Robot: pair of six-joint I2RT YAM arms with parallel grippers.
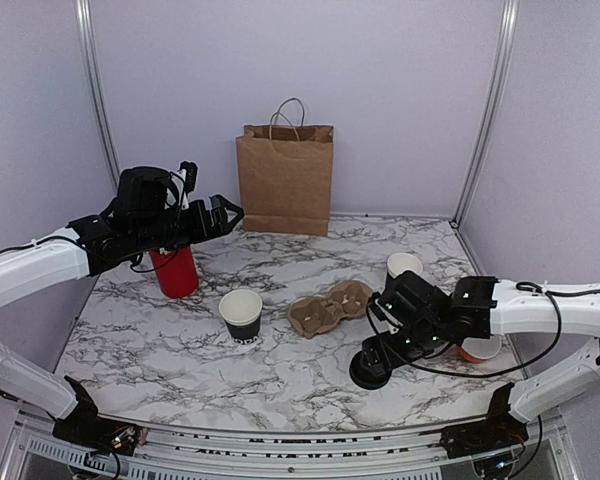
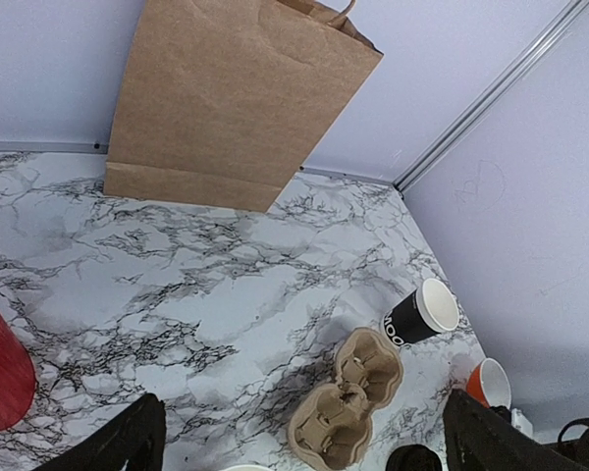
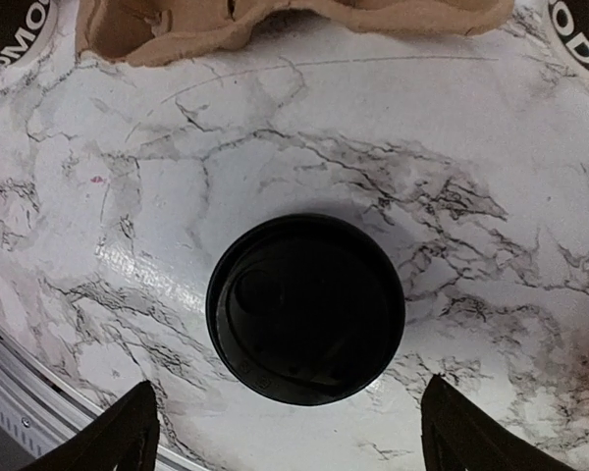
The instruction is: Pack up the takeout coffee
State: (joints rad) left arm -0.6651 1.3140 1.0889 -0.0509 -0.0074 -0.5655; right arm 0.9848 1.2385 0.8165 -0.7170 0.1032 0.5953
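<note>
The takeout coffee (image 1: 241, 316), a small black cup with white print near its base, stands open at the table's middle left. One edge of it shows in the right wrist view (image 3: 8, 22). My left gripper (image 1: 225, 214) is open and empty, high above the table beside the red holder (image 1: 176, 271); in its own view (image 2: 304, 446) the fingers frame the cardboard cup carrier (image 2: 348, 397). My right gripper (image 1: 378, 345) is open and empty, pointing down over the flat black lid (image 1: 369, 373). In the right wrist view (image 3: 290, 437) the lid (image 3: 305, 308) lies between the fingers, untouched.
A brown paper bag (image 1: 285, 180) stands upright at the back centre. The cup carrier (image 1: 330, 307) lies between the coffee and a second black cup (image 1: 403, 266). An orange cup (image 1: 480, 349) stands by the right arm. The red holder (image 2: 0, 378) sits at the left.
</note>
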